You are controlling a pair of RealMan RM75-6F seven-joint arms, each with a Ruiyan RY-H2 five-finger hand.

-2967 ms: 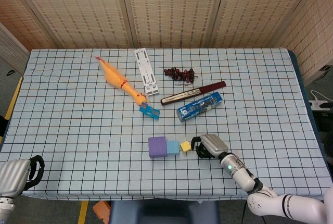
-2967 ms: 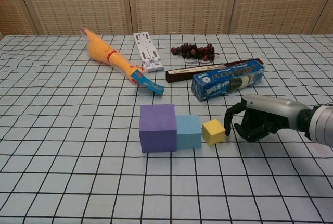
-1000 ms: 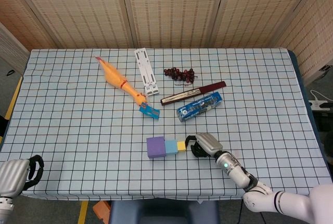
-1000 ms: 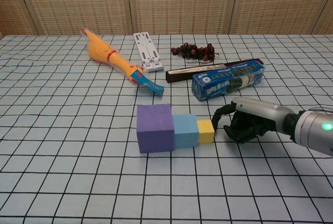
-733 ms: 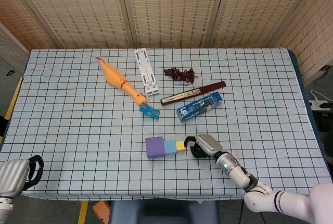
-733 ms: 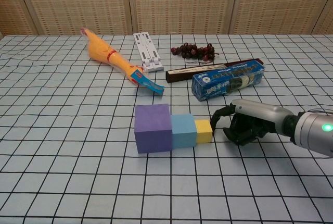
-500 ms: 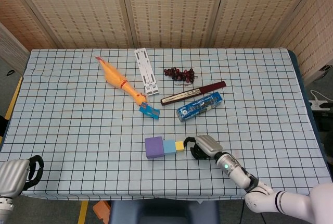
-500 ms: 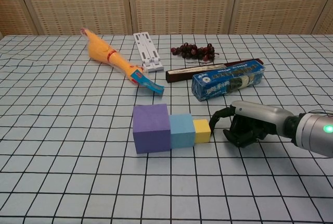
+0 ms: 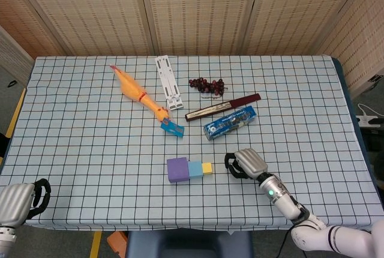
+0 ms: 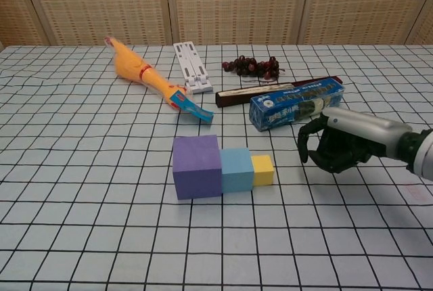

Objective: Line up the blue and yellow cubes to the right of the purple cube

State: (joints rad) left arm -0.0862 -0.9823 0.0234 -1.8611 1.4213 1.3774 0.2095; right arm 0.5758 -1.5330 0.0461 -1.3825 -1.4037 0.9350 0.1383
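The purple cube (image 9: 178, 170) (image 10: 197, 166), the blue cube (image 9: 195, 169) (image 10: 237, 169) and the small yellow cube (image 9: 207, 168) (image 10: 262, 170) stand touching in one row, purple at the left, yellow at the right. My right hand (image 9: 245, 163) (image 10: 336, 145) hovers a short way right of the yellow cube, apart from it, fingers curled in and holding nothing. My left hand (image 9: 21, 203) rests at the bottom left corner of the head view, off the table, fingers curled with nothing in them.
Behind the row lie a blue packet (image 10: 295, 103), a dark red sheathed knife (image 9: 222, 107), a bunch of grapes (image 10: 252, 66), a white folding stand (image 9: 168, 82) and a rubber chicken (image 10: 146, 78) with a blue clip (image 10: 195, 110).
My right hand pushed the yellow cube left until the three cubes touched and slid a little left, then drew back to the right and lifted off the cloth. The left hand stayed still.
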